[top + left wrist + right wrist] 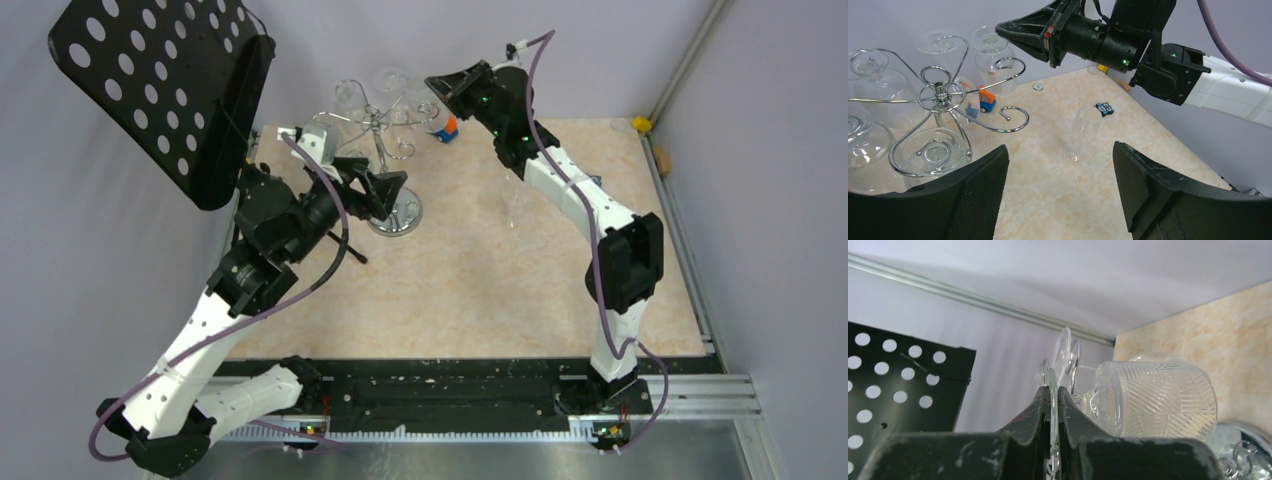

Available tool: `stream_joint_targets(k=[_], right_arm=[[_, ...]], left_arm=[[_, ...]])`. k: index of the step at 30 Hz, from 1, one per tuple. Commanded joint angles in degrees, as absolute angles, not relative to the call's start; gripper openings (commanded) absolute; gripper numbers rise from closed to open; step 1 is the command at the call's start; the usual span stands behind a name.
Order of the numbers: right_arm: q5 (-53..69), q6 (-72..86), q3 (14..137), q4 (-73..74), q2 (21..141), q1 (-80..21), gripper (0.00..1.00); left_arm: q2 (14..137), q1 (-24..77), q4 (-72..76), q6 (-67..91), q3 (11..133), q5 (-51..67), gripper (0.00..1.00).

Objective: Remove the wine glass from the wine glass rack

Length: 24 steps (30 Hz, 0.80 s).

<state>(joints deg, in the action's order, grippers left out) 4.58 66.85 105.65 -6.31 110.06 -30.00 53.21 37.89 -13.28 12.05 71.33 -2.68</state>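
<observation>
**Item:** clear wine glass [1153,397] with a rounded bowl cut in fine slanting lines, a thin stem and a flat disc foot.

**Location:** it is hanging bowl-down from a far scroll arm of the chrome wire wine glass rack [940,90]. Its foot is resting over the wire, and the whole glass is hanging clear of the beige marbled counter [480,290].

**Handling (judged):**
- The glass is looking light, rigid, brittle and slick.
- The foot rim is offering only a narrow purchase, so any twist against the wire is risking a slip or a chip.
- The foot or stem is looking like the sensible hold.
- The foot is likely needing to slide outward along the arm to its open end.

**Right pincer** [1054,392]: its black fingers are pressing together on the thin edge of the glass's foot.

**Left pincer** [1060,148]: its fingers are standing spread wide and gripping nothing, hovering over the counter beside the rack.

**Rack:** it has a thin central post, a shiny round disc base and smooth curled arms. It is carrying several other clear glasses [878,85] close by, so knocking them is a risk.

**Also present:**
- A tall narrow clear glass [1082,132] is standing on the counter, apart from the rack.
- A small blue-and-orange toy [984,102] is lying on the counter past the rack.
- A black perforated music stand [160,90] is standing at the left.
</observation>
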Motion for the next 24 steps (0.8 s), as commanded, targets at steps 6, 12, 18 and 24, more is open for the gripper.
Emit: stream_joint_targets(k=[6, 12, 18, 24], right_arm=[[-6.24, 61.60, 108.11, -12.82, 102.84, -29.70, 0.00], [-7.37, 63.06, 95.21, -15.98, 90.32, -27.83, 0.00], [-6.08, 64.84, 84.08, -15.43, 75.60, -25.89, 0.00], [2.89, 73.67, 75.64, -17.22, 64.40, -24.18, 0.00]], left_arm=[[52.49, 38.06, -13.56, 12.85, 72.55, -0.36, 0.82], [54.25, 38.06, -12.08, 17.58, 74.50, 7.71, 0.94], [58.93, 38.12, -1.73, 29.03, 75.12, 18.12, 0.96], [64.18, 38.11, 13.62, 49.30, 72.54, 21.05, 0.96]])
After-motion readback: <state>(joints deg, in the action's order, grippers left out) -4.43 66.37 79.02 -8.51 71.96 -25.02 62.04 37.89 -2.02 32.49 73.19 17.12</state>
